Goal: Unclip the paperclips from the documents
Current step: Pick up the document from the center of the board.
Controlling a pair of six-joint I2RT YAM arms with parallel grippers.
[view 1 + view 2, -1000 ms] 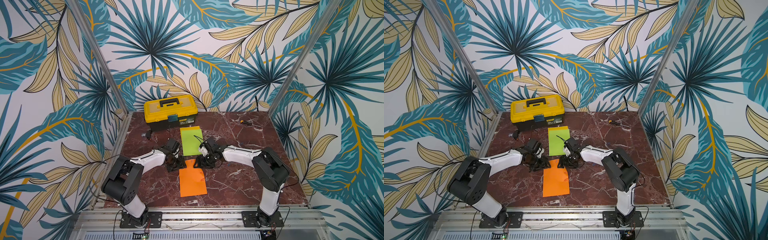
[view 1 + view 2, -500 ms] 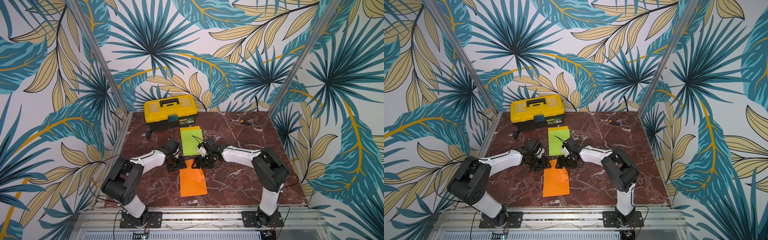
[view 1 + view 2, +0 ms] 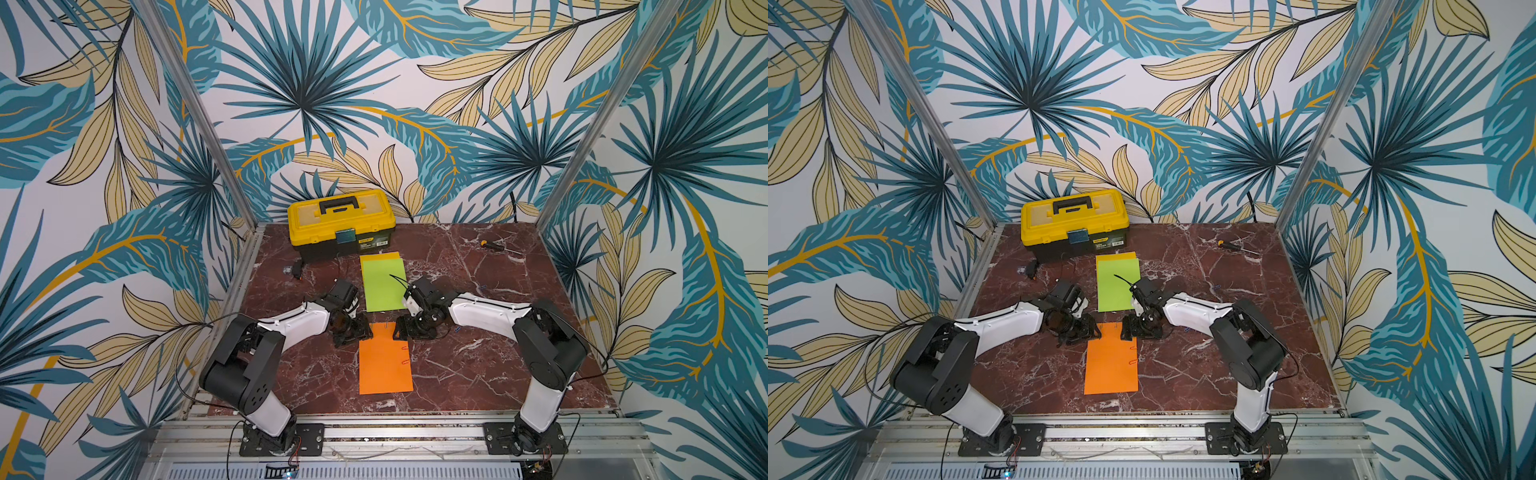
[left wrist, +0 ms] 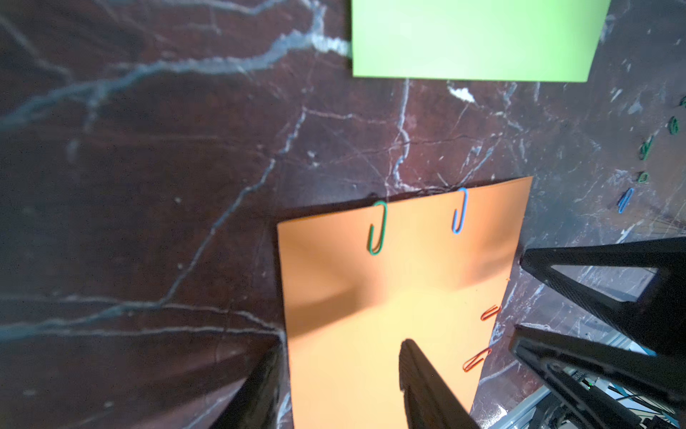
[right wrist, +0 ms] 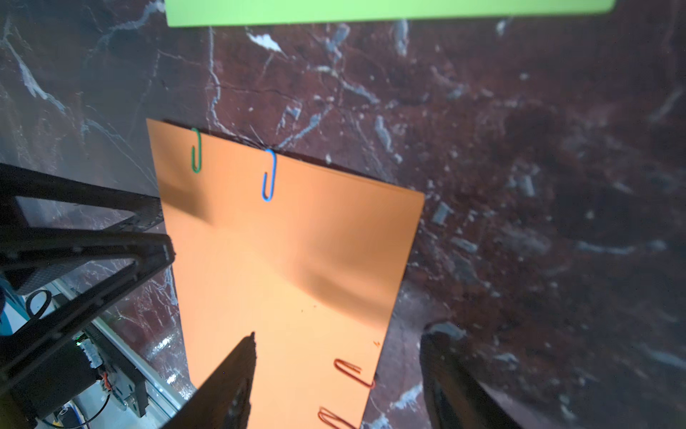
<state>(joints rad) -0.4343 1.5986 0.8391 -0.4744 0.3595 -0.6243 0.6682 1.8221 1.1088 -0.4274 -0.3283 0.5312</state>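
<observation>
The right gripper (image 5: 337, 336) is still at the far corner of the orange sheet (image 3: 384, 370), fingers (image 5: 237, 371) spread wider, empty; the left gripper (image 4: 341, 347) stays parted.

Yellow toolbox (image 3: 340, 224), shut, on marble table (image 3: 478, 374), small screwdriver (image 3: 492, 246) well apart

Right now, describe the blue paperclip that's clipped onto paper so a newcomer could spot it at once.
Start at the yellow toolbox at the back and come forward past the lime green sheet to the orange sheet. Two clips sit on its far edge. The blue paperclip is the one toward the right arm; its neighbour is a green paperclip.
</observation>
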